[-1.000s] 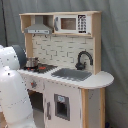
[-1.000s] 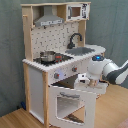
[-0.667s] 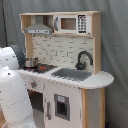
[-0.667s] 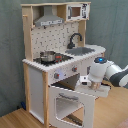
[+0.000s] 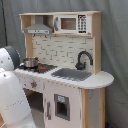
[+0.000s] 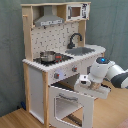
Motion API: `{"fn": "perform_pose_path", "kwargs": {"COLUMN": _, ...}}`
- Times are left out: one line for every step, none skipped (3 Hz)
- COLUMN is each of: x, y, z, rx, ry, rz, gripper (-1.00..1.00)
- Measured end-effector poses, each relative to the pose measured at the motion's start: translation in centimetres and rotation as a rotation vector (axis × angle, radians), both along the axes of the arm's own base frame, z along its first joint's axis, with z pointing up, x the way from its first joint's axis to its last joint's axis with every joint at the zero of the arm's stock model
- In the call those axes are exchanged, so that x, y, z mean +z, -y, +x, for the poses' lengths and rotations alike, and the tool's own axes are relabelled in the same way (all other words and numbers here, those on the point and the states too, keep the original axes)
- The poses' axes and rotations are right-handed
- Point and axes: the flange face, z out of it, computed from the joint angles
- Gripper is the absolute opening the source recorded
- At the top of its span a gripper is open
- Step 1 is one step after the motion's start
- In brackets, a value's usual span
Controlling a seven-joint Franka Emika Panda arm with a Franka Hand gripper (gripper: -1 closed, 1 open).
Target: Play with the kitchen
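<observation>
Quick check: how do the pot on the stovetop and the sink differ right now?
The pot is round, shiny metal and stands raised on the stovetop; the sink is a grey rectangular basin sunk into the counter. The pot is the smaller. A black faucet arches over the sink; a hood hangs above the pot. Both sit on the same countertop.

White-and-wood kitchen [image 6: 50, 75], black faucet [image 5: 83, 58]

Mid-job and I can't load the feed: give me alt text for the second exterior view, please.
A white robot arm reaches in from the second exterior view's right toward the front of a white and light-wood toy play kitchen, its gripper just above the lowered oven door. On the counter sit a small metal pot, a black curved faucet and a grey sink.
</observation>
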Motion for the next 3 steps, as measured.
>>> {"fn": "perform_pose_path", "kwargs": {"x": 0.2, "y": -0.1, "z": 0.1, "rx": -0.006, "ry": 0.003, "rz": -0.002, "gripper": 1.00}}
{"fn": "perform_pose_path", "kwargs": {"x": 2.0, "y": -0.8, "z": 0.6, "rx": -0.064, "ry": 0.025, "rz": -0.020, "gripper": 1.00}}
{"fn": "perform_pose_path", "kwargs": {"x": 3.1, "y": -1.1, "z": 0.4, "rx": -0.110, "ry": 0.048, "rz": -0.039, "gripper": 1.00}}
